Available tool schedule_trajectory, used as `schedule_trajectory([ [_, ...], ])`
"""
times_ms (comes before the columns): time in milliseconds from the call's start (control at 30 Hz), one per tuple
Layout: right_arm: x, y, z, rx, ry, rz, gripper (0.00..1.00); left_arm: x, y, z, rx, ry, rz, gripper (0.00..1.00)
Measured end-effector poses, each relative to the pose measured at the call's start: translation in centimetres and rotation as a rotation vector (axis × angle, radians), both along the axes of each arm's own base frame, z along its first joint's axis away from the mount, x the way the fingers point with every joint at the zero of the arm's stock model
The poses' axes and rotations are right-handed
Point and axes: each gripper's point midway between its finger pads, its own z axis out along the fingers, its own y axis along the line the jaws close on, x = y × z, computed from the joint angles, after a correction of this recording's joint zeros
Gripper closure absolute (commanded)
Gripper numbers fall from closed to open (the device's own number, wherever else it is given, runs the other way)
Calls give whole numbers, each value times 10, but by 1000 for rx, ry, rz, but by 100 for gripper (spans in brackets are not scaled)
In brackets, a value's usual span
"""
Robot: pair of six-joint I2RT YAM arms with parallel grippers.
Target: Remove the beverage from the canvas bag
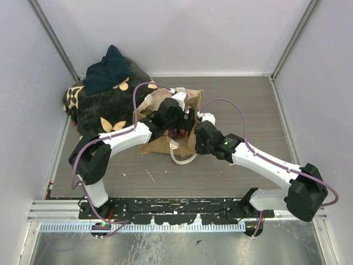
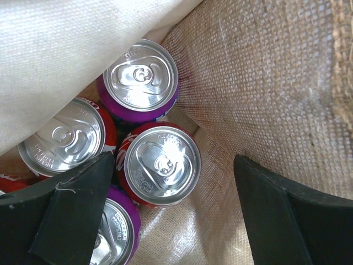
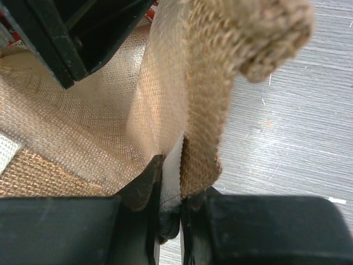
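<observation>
The tan canvas bag (image 1: 160,144) stands mid-table. My left gripper (image 1: 180,122) is open and reaches down inside it. In the left wrist view its fingers (image 2: 66,215) straddle the space over a red can (image 2: 161,165), close to the woven wall (image 2: 265,88). A purple can (image 2: 142,80), another red can (image 2: 63,141) and a second purple can (image 2: 113,237) stand beside it. My right gripper (image 1: 198,131) is shut on the bag's rim (image 3: 204,99), the fabric pinched between its fingertips (image 3: 171,190).
A black cushion with beige flower prints (image 1: 107,110) lies at the back left against the wall, with a dark blue cloth (image 1: 107,69) on top. A cream handle loop (image 1: 183,158) hangs on the bag's near side. Grey walls enclose the table.
</observation>
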Motion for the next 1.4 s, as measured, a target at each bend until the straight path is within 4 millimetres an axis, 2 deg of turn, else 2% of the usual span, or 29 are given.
schedule_trajectory([
  [400, -1, 1, 9, 27, -20, -3, 99, -20, 16, 16, -37, -14, -2, 2],
  [633, -1, 0, 10, 34, -24, -6, 99, -15, 22, 17, -23, -27, 34, 2],
  [867, -2, 0, 8, 36, -22, -8, 99, -9, 18, 12, -4, -34, 32, 12],
  [1067, -2, 0, 8, 35, -22, -8, 100, -1, 11, 10, 8, -42, 25, 12],
  [1233, -2, 0, 7, 34, -20, -8, 99, 2, 9, 6, 19, -43, 23, 20],
  [1400, -2, 0, 6, 32, -18, -8, 99, 2, 8, 1, 28, -38, 24, 24],
])
